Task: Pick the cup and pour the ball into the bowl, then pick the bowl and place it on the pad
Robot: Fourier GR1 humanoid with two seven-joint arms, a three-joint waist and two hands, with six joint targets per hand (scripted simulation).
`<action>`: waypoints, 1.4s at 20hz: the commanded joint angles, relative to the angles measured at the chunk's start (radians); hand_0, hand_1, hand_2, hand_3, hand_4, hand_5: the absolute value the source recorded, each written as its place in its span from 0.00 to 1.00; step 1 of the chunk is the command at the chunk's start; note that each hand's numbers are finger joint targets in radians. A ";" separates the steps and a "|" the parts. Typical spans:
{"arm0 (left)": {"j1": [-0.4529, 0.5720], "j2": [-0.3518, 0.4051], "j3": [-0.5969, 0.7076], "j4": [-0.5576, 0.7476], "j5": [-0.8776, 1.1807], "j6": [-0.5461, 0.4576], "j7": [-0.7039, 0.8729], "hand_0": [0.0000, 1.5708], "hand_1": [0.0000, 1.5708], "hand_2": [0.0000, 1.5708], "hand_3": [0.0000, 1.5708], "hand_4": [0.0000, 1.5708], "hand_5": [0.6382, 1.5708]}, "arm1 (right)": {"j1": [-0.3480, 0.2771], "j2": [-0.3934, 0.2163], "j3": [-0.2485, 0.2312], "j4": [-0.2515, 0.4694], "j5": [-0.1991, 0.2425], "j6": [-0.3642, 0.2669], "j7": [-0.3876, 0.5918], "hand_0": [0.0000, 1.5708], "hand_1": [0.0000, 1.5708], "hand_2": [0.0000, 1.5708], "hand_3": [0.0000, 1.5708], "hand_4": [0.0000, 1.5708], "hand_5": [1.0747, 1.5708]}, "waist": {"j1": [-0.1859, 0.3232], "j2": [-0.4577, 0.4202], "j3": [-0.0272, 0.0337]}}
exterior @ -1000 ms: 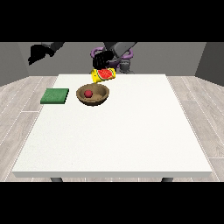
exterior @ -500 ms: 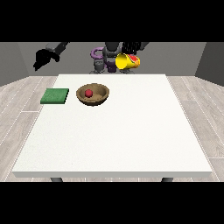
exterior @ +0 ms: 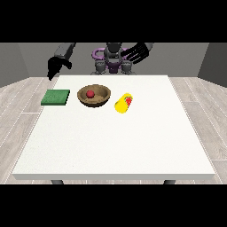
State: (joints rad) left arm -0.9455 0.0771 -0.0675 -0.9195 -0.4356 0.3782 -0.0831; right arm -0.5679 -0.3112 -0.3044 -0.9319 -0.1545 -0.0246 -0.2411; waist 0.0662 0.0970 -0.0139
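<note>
Now the ball [exterior: 90, 94] sits in the bowl [exterior: 103, 98].

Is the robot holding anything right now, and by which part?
Nothing is held. The yellow cup lies on its side on the table; both hands hang apart from it.

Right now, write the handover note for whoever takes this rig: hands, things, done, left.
Hand at the view's right: raised above the table's far edge, fingers spread, holding nothing.
Hand at the view's left: raised near the far left corner, holding nothing.
Ball lies in the bowl; cup lies on its side beside the bowl.
Done: pouring.
Left: put the bowl on the green pad.
</note>
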 commanded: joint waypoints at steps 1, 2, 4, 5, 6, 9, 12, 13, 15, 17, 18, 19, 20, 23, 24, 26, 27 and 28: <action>-0.023 -0.073 0.187 -0.103 0.333 -0.159 -0.035 0.00 0.00 0.00 0.00 0.37 0.99 | 0.012 0.030 -0.012 0.002 -0.020 -0.010 -0.011 0.00 0.00 0.27 0.29 0.42 1.00 | 0.027 0.015 -0.0010; -0.019 -0.049 0.223 -0.106 0.397 -0.237 -0.033 0.00 0.00 0.00 0.00 0.33 0.99 | 0.027 0.044 -0.004 0.003 -0.020 -0.008 0.004 0.00 0.00 0.28 0.30 0.42 1.00 | 0.043 0.005 0.0000; -0.041 0.011 0.292 -0.117 0.509 -0.373 -0.022 0.00 0.00 0.00 0.00 0.30 0.97 | 0.044 0.068 -0.007 -0.001 -0.022 -0.018 -0.038 0.00 0.00 0.25 0.27 0.43 1.00 | 0.073 0.031 0.0068; 0.000 0.033 0.316 -0.107 0.559 -0.441 -0.024 0.00 0.00 0.00 0.00 0.28 0.97 | 0.059 0.086 -0.009 -0.008 -0.024 -0.036 -0.039 0.00 0.00 0.26 0.25 0.44 1.00 | 0.091 0.024 0.0075; -0.029 0.116 0.363 -0.103 0.607 -0.519 0.008 0.00 0.00 0.00 0.00 0.25 0.97 | 0.079 0.054 -0.025 -0.003 -0.036 -0.007 -0.039 0.00 0.00 0.23 0.24 0.43 1.00 | 0.087 0.030 0.0091; -0.002 0.216 0.432 -0.051 0.713 -0.673 0.067 0.00 0.00 0.00 0.00 0.22 0.97 | 0.097 0.090 -0.003 -0.024 -0.040 0.003 -0.037 0.00 0.00 0.00 0.00 0.00 1.00 | 0.080 0.018 0.0118; -0.050 0.347 0.520 0.038 0.775 -0.738 0.090 0.00 0.00 0.00 0.00 0.19 0.98 | 0.051 0.159 0.066 -0.093 -0.011 -0.043 0.001 0.00 0.00 0.00 0.00 0.00 1.00 | -0.007 0.053 0.0121; -0.057 0.379 0.530 0.032 0.794 -0.764 0.109 0.00 0.00 0.00 0.00 0.19 0.98 | 0.036 0.145 0.055 -0.074 -0.013 -0.048 0.005 0.00 0.00 0.00 0.00 0.00 0.99 | 0.014 0.056 0.0129; -0.044 0.435 0.561 0.047 0.822 -0.802 0.102 0.00 0.00 0.00 0.00 0.16 0.97 | 0.067 0.158 0.064 -0.068 -0.014 -0.017 -0.062 0.00 0.00 0.00 0.00 0.00 1.00 | 0.002 0.100 0.0135; -0.024 0.428 0.551 0.046 0.842 -0.807 0.136 0.00 0.00 0.00 0.00 0.16 0.98 | 0.076 0.182 0.073 -0.032 0.000 -0.045 -0.077 0.00 0.00 0.00 0.00 0.00 1.00 | 0.000 0.070 0.0138; -0.049 0.428 0.546 0.022 0.849 -0.791 0.158 0.00 0.00 0.00 0.00 0.13 0.98 | 0.096 0.204 0.072 0.006 0.010 -0.053 -0.144 0.00 0.00 0.00 0.00 0.00 1.00 | 0.020 0.079 0.0143; -0.079 0.473 0.568 0.050 0.881 -0.801 0.220 0.00 0.00 0.00 0.00 0.15 0.99 | 0.076 0.191 0.063 0.009 -0.011 -0.038 -0.099 0.00 0.00 0.00 0.00 0.00 1.00 | 0.006 0.061 0.0142; -0.051 0.459 0.557 0.041 0.895 -0.815 0.242 0.00 0.00 0.00 0.00 0.15 0.99 | 0.079 0.162 0.056 0.037 -0.013 -0.023 -0.065 0.00 0.00 0.00 0.00 0.00 1.00 | 0.017 0.032 0.0142; -0.019 0.481 0.565 0.004 0.912 -0.830 0.198 0.00 0.00 0.00 0.00 0.13 0.99 | 0.074 0.127 0.010 0.091 -0.042 0.023 -0.178 0.00 0.00 0.00 0.00 0.00 1.00 | 0.024 0.091 0.0146; -0.011 0.483 0.564 0.019 0.902 -0.811 0.168 0.00 0.00 0.00 0.00 0.12 0.99 | 0.046 0.159 0.049 0.078 -0.011 -0.021 -0.149 0.00 0.00 0.00 0.00 0.00 1.00 | -0.011 0.095 0.0142; -0.020 0.472 0.559 -0.003 0.943 -0.800 0.241 0.00 0.00 0.00 0.00 0.10 0.99 | 0.061 0.115 0.008 0.142 -0.050 0.045 -0.168 0.00 0.00 0.00 0.00 0.00 1.00 | 0.006 0.073 0.0146; -0.032 0.459 0.542 -0.029 0.928 -0.773 0.230 0.00 0.00 0.00 0.00 0.10 0.99 | 0.068 0.132 0.014 0.168 -0.044 0.054 -0.216 0.00 0.00 0.00 0.00 0.00 1.00 | 0.005 0.093 0.0148; -0.029 0.456 0.543 -0.035 0.949 -0.788 0.238 0.00 0.00 0.00 0.00 0.09 0.99 | 0.037 0.149 0.005 0.189 -0.045 0.015 -0.219 0.00 0.00 0.00 0.00 0.00 1.00 | 0.033 0.105 0.0148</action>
State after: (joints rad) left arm -0.9751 0.5376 0.4835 -0.9234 0.4795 -0.4134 0.1306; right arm -0.5075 -0.1690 -0.2805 -0.8152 -0.1876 -0.0108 -0.4119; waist 0.0773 0.1816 0.0005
